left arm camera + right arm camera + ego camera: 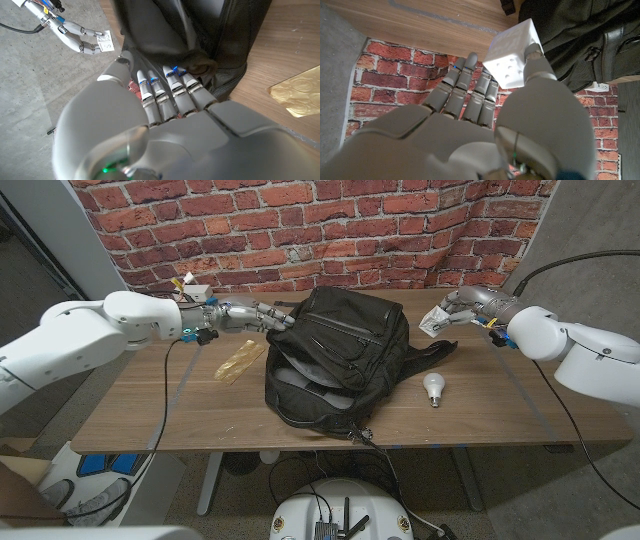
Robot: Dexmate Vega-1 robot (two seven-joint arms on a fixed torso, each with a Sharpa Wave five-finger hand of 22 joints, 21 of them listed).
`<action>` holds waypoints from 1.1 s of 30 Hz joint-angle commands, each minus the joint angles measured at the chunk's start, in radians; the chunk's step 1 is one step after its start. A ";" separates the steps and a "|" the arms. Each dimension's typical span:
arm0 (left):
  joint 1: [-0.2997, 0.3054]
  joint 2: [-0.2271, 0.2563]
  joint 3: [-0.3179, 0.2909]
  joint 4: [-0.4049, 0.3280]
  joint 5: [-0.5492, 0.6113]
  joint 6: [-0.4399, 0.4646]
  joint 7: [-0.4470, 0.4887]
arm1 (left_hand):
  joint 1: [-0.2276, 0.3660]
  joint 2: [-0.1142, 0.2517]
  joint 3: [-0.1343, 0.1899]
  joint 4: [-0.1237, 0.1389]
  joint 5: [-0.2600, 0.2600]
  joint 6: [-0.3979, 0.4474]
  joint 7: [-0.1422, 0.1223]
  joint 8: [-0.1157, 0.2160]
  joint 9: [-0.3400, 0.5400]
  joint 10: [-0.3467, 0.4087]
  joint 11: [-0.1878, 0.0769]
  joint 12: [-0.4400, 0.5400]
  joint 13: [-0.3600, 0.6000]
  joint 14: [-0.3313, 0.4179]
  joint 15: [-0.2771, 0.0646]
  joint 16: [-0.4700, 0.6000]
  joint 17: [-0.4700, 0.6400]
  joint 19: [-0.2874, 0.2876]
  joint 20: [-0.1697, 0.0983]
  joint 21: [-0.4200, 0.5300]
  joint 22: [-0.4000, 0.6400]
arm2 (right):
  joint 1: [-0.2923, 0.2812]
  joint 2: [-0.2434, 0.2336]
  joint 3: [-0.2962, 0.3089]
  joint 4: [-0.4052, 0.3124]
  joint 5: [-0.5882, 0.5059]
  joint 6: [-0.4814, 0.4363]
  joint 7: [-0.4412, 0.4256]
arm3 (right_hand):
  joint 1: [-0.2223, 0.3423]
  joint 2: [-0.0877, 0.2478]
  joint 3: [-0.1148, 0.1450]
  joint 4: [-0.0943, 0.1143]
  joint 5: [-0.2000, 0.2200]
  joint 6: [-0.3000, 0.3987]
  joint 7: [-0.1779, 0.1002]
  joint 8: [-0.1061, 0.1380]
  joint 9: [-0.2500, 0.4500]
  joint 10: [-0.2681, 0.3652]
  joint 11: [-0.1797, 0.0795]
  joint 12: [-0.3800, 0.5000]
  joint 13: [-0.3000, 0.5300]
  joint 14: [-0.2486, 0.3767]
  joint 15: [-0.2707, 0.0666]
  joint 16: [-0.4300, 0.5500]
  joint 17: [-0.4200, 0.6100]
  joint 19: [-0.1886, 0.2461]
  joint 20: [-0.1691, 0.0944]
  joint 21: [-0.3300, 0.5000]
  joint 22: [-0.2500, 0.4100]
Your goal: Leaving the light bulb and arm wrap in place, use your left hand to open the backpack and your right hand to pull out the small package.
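Black fabric backpack (335, 360), table centre: your left hand (245, 317), at its ten o'clock, grips the top edge. Interior contents cannot be seen. Your right hand (462, 304), at two o'clock, pinches the small white package (434, 321), lifted clear; extraction appears complete. White light bulb (433, 387), four o'clock, lies undisturbed.

Left hand (243, 316) grips backpack (335, 355); right hand (462, 305) holds small package (434, 321).

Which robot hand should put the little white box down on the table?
The right hand. It already holds the small package, lifted clear of the backpack. The left hand is busy gripping the backpack's edge on the far side.
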 commanded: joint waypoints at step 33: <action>0.188 -0.099 -0.110 -0.020 0.000 -0.117 0.240 | -0.149 0.018 -0.125 0.039 -0.012 -0.347 -0.025 -0.010 -0.027 -0.455 0.064 0.008 -0.018 -0.452 0.034 0.008 -0.001 -0.318 -0.042 -0.003 -0.010 | -0.028 -0.108 -0.001 0.066 0.001 0.034 0.015 | 0.092 0.088 -0.003 0.000 0.006 0.046 -0.056 0.001 0.003 0.095 -0.104 -0.009 0.006 -0.006 -0.166 -0.013 0.009 -0.002 -0.087 -0.001 0.004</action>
